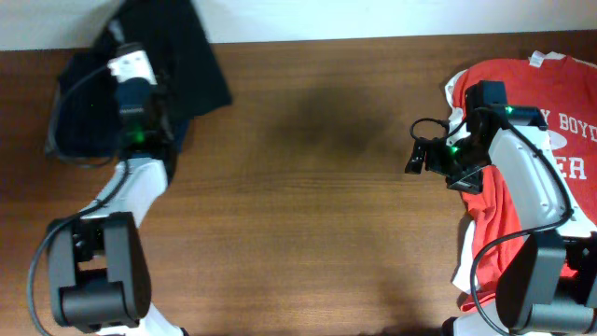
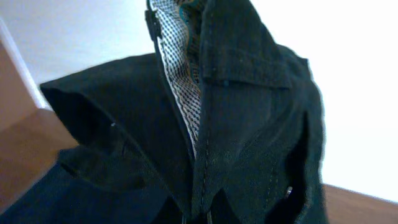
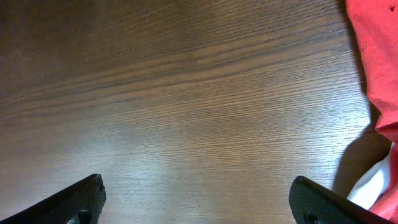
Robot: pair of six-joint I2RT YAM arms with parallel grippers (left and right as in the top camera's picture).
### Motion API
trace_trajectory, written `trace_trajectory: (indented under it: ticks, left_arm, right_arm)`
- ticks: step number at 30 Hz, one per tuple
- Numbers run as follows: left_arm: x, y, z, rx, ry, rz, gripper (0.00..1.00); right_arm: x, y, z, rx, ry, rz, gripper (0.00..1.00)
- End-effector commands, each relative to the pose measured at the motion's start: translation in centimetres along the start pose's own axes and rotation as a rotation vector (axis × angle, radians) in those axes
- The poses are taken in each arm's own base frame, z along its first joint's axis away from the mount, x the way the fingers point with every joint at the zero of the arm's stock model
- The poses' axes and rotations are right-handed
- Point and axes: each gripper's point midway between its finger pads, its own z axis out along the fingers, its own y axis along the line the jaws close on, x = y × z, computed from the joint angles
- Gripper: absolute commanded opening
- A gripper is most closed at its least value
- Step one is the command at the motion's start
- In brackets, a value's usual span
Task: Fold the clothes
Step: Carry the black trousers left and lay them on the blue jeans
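Note:
A dark navy garment [image 1: 177,56] with a checked inner lining is held up in the air at the table's far left corner. My left gripper [image 1: 140,117] holds it; in the left wrist view its fingertips [image 2: 198,216] are nearly together, pinching a fold of the dark fabric [image 2: 236,124]. A red T-shirt with white lettering [image 1: 550,103] lies crumpled at the right edge. My right gripper [image 1: 420,157] is open and empty just left of it, above bare wood; its fingers [image 3: 196,199] are spread wide and the red shirt's edge [image 3: 376,68] shows at the right.
The brown wooden table [image 1: 317,187] stretches between the two garments. A white wall [image 2: 348,74] runs behind the table's far edge. Cables trail along both arms.

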Motion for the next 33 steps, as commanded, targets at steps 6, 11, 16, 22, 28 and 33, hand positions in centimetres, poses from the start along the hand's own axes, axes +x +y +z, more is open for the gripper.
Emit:
trace_trajectory:
  ticks: [6,11,16,22,28,33]
  left_arm:
    - [3.0,13.2,2.1,-0.276,0.064,-0.436,0.01]
    - [9.6,14.5,3.3,-0.350,0.147,-0.648,0.01]
    - [5.8,15.0,3.8,-0.321,0.010,-0.547,0.00]
    - [9.0,15.9,2.9,-0.406,0.141,-0.476,0.23]
    - [-5.1,14.4,-1.2,-0.290,0.015,-0.063,0.99]
    - [-9.1,8.7,-6.1,0.043,0.071,-0.072,0.99]
  right_arm:
    - [-0.2,-0.1,-0.3,0.007,-0.012,-0.005,0.98]
    - [-0.2,-0.1,-0.3,0.007,-0.012,-0.005,0.98]
    - [-0.2,-0.1,-0.3,0.007,-0.012,-0.005,0.98]
    - [-0.2,-0.1,-0.3,0.007,-0.012,-0.005,0.98]
    - [-0.2,-0.1,-0.3,0.007,-0.012,-0.005,0.98]
    - [-0.2,-0.1,-0.3,0.007,-0.012,-0.005,0.98]
